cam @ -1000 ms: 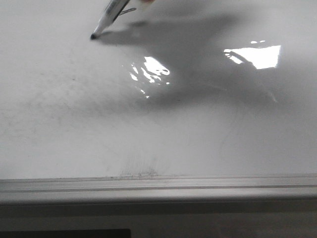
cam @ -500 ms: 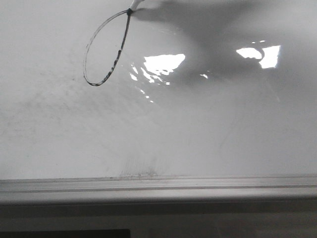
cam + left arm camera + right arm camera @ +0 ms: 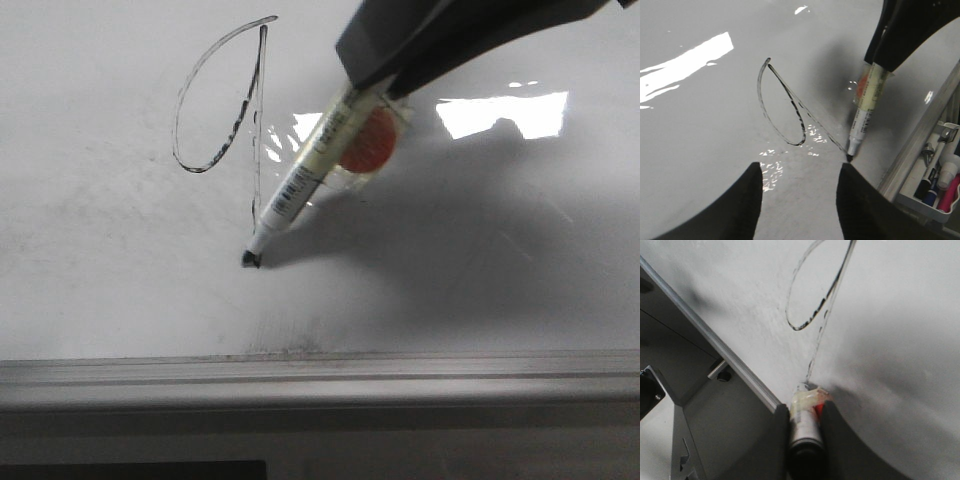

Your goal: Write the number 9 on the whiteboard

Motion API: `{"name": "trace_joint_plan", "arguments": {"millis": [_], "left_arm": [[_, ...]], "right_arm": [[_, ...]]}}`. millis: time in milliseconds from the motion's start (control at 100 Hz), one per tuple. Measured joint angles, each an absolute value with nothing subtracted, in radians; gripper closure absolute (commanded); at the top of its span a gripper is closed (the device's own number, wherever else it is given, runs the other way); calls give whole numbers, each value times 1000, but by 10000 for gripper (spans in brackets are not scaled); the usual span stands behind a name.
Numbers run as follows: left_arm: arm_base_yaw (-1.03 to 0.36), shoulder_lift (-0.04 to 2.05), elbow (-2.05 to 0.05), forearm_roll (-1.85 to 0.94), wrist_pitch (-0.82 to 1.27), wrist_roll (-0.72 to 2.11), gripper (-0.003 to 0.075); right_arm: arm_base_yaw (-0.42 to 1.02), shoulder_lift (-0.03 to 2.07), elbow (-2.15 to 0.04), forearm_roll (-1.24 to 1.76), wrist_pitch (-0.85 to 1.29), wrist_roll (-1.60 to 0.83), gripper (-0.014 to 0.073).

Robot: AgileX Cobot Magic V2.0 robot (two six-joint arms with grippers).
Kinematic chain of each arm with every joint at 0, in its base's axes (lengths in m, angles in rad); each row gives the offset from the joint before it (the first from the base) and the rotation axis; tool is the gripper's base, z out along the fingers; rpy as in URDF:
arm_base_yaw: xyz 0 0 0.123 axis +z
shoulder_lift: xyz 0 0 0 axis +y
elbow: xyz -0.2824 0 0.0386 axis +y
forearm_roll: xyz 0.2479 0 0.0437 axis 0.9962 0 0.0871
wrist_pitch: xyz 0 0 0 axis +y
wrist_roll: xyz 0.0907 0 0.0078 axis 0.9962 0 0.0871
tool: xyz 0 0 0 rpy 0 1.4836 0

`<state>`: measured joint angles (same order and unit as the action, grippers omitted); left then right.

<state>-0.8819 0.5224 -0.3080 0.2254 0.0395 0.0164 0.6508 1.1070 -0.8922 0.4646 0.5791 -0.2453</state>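
Observation:
The number 9 (image 3: 225, 100) is drawn in thin black line on the whiteboard (image 3: 120, 280): a slanted oval loop and a long stem down to the marker tip. It also shows in the left wrist view (image 3: 782, 107) and the right wrist view (image 3: 815, 300). My right gripper (image 3: 805, 412) is shut on a marker (image 3: 310, 175) with tape and a red spot round its barrel; the black tip touches the board at the stem's lower end. The marker also shows in the left wrist view (image 3: 865, 105). My left gripper (image 3: 799, 172) is open and empty, hovering over the board near the stem's end.
The board's grey metal frame edge (image 3: 320, 375) runs along the front. A tray with several spare markers (image 3: 935, 180) sits beyond the frame beside the left gripper. Bright light glare (image 3: 510, 112) lies on the board to the right of the figure.
One second ago the marker tip was drawing the oval loop. Half a second ago the oval loop was drawn. Now the stem is drawn and the marker has come down toward the front edge.

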Motion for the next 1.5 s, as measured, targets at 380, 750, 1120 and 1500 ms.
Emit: {"name": "trace_joint_plan", "arguments": {"millis": [380,750,1120,1500], "left_arm": [[-993,822,-330,235,-181,16,399],[-1009,940,-363,235,-203,16,582],[-1011,942,-363,153,-197,21,741],[-870,932,-365,-448,-193,17,741]], "right_arm": [[800,1149,-909,491,491,-201,636],[811,1155,-912,523,485,-201,636],[811,1155,-912,531,481,-201,174],[811,1155,-912,533,472,-201,176]]}}
